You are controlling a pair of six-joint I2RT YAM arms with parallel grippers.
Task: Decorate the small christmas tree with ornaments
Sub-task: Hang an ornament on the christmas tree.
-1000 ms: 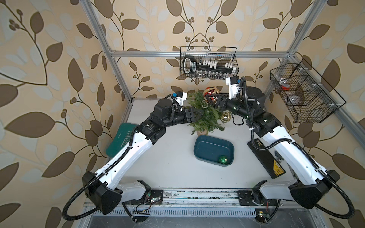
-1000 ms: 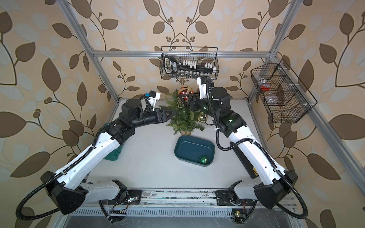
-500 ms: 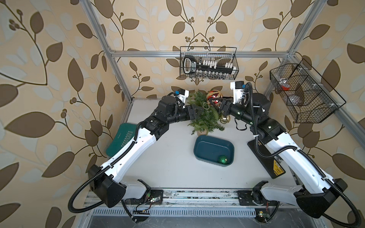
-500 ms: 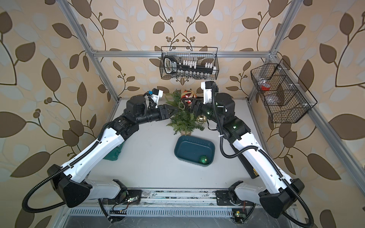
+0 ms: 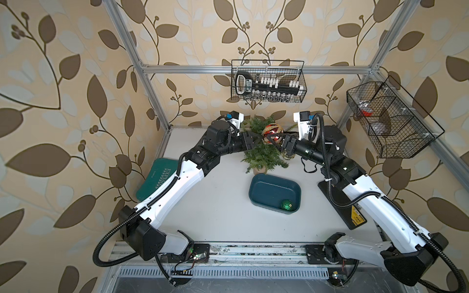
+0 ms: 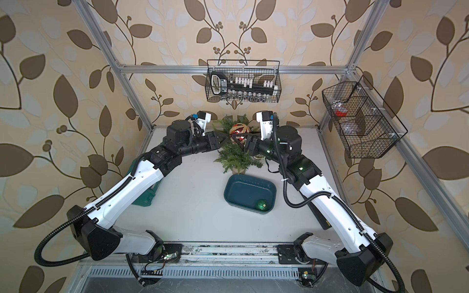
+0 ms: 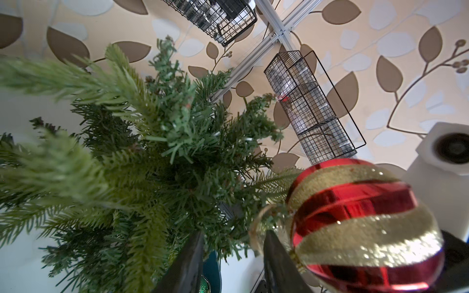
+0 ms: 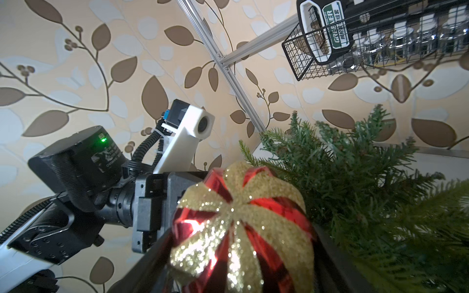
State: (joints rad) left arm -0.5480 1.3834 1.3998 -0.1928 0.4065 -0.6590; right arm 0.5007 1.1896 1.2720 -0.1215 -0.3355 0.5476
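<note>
In both top views the small green artificial fir tree (image 5: pixel 264 154) stands at 12 o'clock of the teal plastic tray (image 5: pixel 269 189), whose 5 o'clock corner holds one green glitter bauble (image 5: pixel 286 204). The right gripper (image 5: pixel 273 139) clamps the large red bauble with gold glitter stripes (image 5: pixel 272 130) against the upper branches.

Left wrist view: the left gripper (image 7: pixel 233 236) is pinched together in foliage beside the gold loop (image 7: pixel 258 218).

Right wrist view: the red bauble sits snug between dark fingers (image 8: pixel 152 261). I'd seat the loop deep on a stiff twig before releasing.

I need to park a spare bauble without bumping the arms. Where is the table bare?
Bare table lies between the left arm and the teal tray, and in front of the tray up to the rail. Crowded: the tree, where the right claw holds the red ornament beside the left claw.
</note>
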